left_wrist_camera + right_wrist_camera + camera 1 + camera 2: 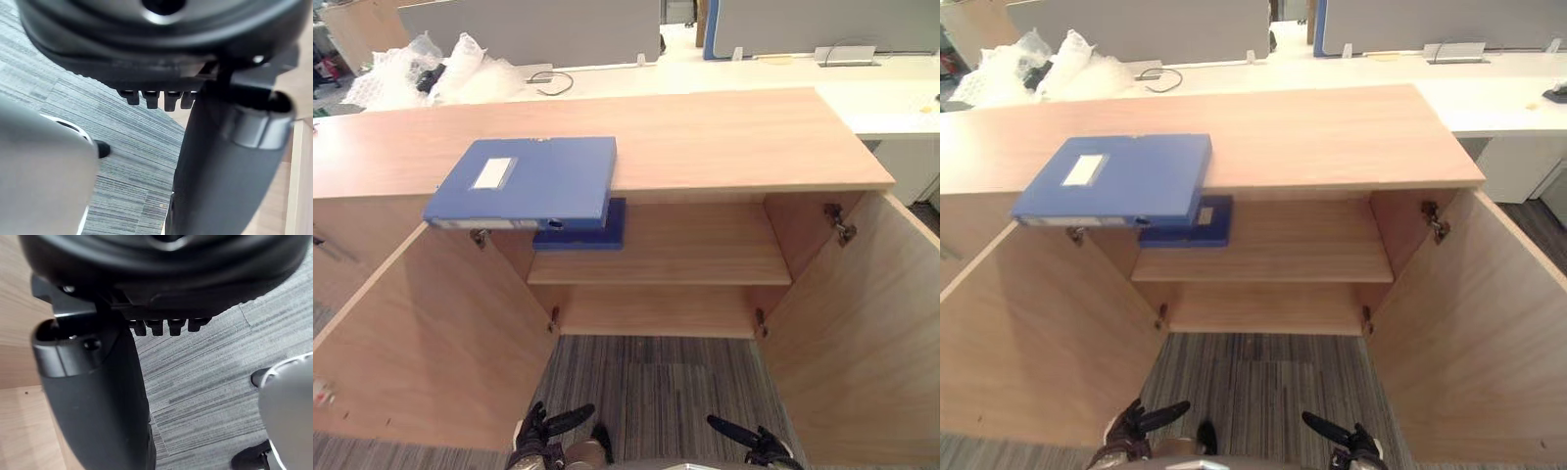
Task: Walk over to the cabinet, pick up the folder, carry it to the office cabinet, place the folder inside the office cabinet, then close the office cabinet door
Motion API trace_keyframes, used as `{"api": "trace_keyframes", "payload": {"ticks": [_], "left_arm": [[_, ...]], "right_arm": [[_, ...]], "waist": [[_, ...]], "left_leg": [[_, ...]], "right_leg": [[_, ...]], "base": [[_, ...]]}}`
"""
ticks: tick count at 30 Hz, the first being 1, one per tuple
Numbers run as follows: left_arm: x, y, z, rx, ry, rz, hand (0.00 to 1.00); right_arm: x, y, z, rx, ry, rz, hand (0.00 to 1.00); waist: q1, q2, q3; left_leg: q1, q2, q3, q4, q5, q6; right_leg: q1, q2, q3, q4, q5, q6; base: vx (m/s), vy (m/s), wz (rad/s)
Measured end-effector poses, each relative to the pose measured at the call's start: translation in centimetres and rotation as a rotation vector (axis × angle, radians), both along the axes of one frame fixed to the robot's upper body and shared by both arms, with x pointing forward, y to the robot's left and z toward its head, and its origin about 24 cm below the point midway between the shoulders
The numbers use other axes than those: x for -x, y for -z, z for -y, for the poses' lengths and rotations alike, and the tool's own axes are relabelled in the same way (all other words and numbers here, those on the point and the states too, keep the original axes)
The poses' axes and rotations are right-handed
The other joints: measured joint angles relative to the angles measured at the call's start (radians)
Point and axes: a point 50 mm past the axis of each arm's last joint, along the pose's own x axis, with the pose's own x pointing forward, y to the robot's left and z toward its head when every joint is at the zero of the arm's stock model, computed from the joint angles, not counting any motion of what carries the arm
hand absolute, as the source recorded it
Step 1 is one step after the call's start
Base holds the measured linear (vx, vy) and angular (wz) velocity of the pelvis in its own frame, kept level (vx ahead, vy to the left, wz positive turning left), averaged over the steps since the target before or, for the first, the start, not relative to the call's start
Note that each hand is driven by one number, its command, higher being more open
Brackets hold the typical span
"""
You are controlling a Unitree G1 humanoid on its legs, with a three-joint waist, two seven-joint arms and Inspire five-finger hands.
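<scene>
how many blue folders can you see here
2. One blue folder lies on the cabinet top, overhanging its front edge at the left. A darker folder lies on the shelf inside, just below, partly hidden by the first.

Both hands hang low at the near edge, well apart and holding nothing. The left hand (536, 436) sits at the near left, its thumb (570, 419) pointing right. The right hand (761, 448) sits at the near right, thumb pointing left. On both hands the fingers (151, 99) are straight and relaxed.
</scene>
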Motion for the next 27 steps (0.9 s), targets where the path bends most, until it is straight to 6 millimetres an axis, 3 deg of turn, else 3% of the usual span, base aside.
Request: {"api": "trace_keyframes", "payload": {"ticks": [2,3,4,5,6,8,10,11,12,14,19,27], "left_arm": [[0.2,0.1,0.1,-0.001,0.011,-0.014,1.00],[0.2,0.1,0.1,-0.001,0.014,-0.015,1.00],[0.2,0.2,0.4,-0.002,0.045,-0.022,1.00],[0.1,0.2,0.6,-0.005,0.074,-0.027,1.00],[0.1,0.3,0.6,-0.007,0.088,-0.033,1.00],[0.1,0.3,0.9,0.000,0.095,-0.036,1.00],[0.3,0.3,0.6,-0.016,0.119,-0.040,1.00],[0.3,0.4,0.3,-0.027,0.132,-0.049,1.00],[0.4,0.6,1.4,0.001,0.146,-0.062,1.00],[0.8,0.8,2.0,0.019,0.147,-0.070,1.00],[1.1,0.8,1.7,0.053,0.036,-0.058,1.00],[2.2,0.4,1.0,0.111,-0.091,0.007,1.00]], "right_arm": [[-0.2,0.1,-0.4,-0.013,-0.030,-0.002,1.00],[-0.3,0.0,-0.4,-0.010,-0.037,0.000,1.00],[-0.5,-0.1,0.1,0.000,-0.040,0.011,1.00],[-0.7,-0.2,0.2,0.006,-0.042,0.020,1.00],[-1.0,-0.4,0.3,0.010,-0.046,0.032,1.00],[-1.5,-0.6,0.7,0.032,-0.049,0.059,1.00],[-1.2,-0.6,0.5,0.038,-0.054,0.055,1.00],[-0.9,-0.3,0.3,0.034,-0.064,0.032,1.00],[-0.9,-0.4,1.4,0.063,-0.062,0.019,1.00],[-0.9,-0.6,2.4,0.088,-0.055,0.012,1.00],[0.2,-0.4,3.1,0.099,-0.059,-0.036,1.00],[1.4,0.1,2.8,0.079,-0.051,-0.080,1.00]], "waist": [[0.015,-0.002,0.000],[0.016,-0.003,0.000],[0.016,0.004,-0.002],[0.011,0.007,-0.002],[0.006,0.010,-0.002],[-0.015,0.027,-0.006],[-0.020,0.012,-0.014],[-0.022,0.000,-0.019],[-0.017,0.050,-0.015],[-0.018,0.074,-0.013],[-0.019,0.069,-0.015],[-0.012,0.056,-0.029]], "left_leg": [[0.062,-0.026,0.052,-0.033,-0.005,0.005],[0.071,-0.031,0.053,-0.037,-0.007,0.006],[0.120,-0.038,0.042,-0.051,-0.032,0.015],[0.155,-0.040,0.039,-0.053,-0.052,0.021],[0.172,-0.038,0.038,-0.053,-0.053,0.022],[0.188,-0.005,0.027,-0.051,-0.056,0.017],[0.195,0.011,0.017,-0.048,-0.077,-0.022],[0.198,0.029,0.006,-0.063,-0.096,-0.056],[0.186,0.056,-0.025,-0.078,-0.099,-0.070],[0.190,0.052,-0.057,-0.082,-0.099,-0.082],[0.179,0.061,-0.080,-0.076,-0.072,-0.093],[0.138,0.066,-0.159,-0.101,-0.016,-0.099]], "right_leg": [[-0.093,-0.065,0.023,0.243,-0.009,0.029],[-0.111,-0.078,0.022,0.296,-0.003,0.038],[-0.212,-0.134,0.018,0.548,0.073,0.035],[-0.277,-0.183,0.012,0.679,0.057,0.008],[-0.309,-0.221,0.008,0.709,0.030,0.013],[-0.344,-0.272,-0.009,0.630,-0.005,0.032],[-0.338,-0.293,-0.008,0.345,0.070,0.080],[-0.299,-0.262,0.001,0.245,0.027,0.099],[-0.292,-0.216,-0.001,0.202,0.050,0.086],[-0.290,-0.185,-0.003,0.176,0.060,0.078],[-0.249,-0.168,-0.040,0.106,0.079,0.076],[-0.121,-0.129,-0.155,-0.150,0.214,0.082]], "base": [[0.33,0.155,-0.61],[0.27,0.162,-0.51],[0.28,0.135,-0.29],[0.22,0.075,-0.23],[0.24,0.062,0.07],[0.16,-0.018,0.25],[0.17,-0.170,0.21],[0.15,-0.258,0.02],[0.14,-0.230,-0.11],[0.08,-0.100,-0.19],[0.01,-0.086,0.13],[-0.03,-0.001,0.34]]}}
